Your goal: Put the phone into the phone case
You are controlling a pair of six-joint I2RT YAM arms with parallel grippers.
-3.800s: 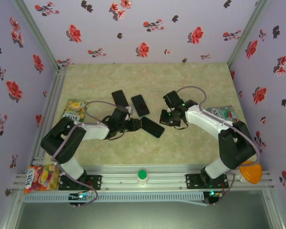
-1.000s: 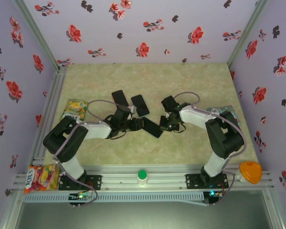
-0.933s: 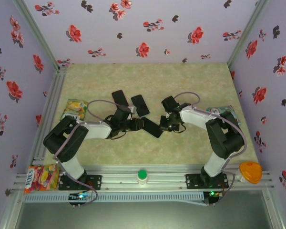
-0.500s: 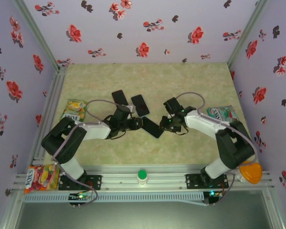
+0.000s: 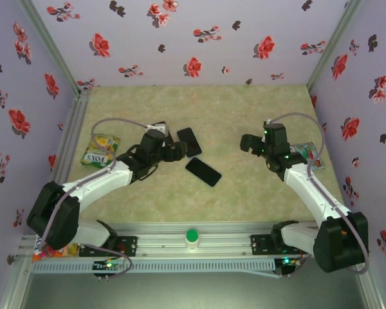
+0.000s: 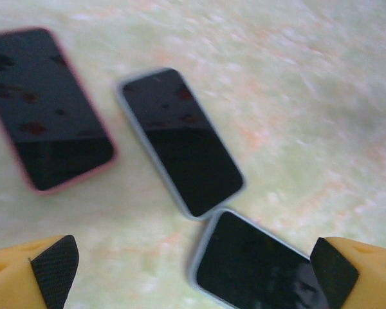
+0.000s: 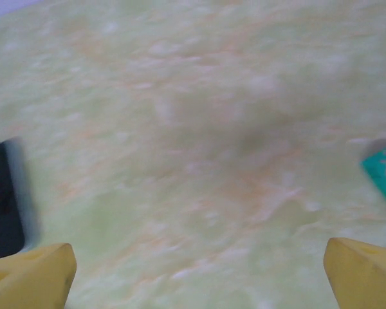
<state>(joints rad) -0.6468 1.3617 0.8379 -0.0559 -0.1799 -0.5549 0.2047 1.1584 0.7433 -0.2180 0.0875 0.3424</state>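
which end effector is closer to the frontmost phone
Left. The left end effector is just behind-left of the phone; the right end effector is farther off on its right.

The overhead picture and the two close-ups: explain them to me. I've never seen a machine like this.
The overhead picture looks down from above and behind on two white robot arms bolted at the near edge of a table: the left arm and the right arm. Each ends in two-finger jaws with a camera on the wrist. The close-ups come from those cameras, so the yellow fingers sit in the bottom corners. Both jaws stand open and hold nothing. On the table lie three phones: a pink-edged phone, a grey-edged phone and a third phone nearest the left jaws. A green sweet packet lies at the left, a teal packet at the right.
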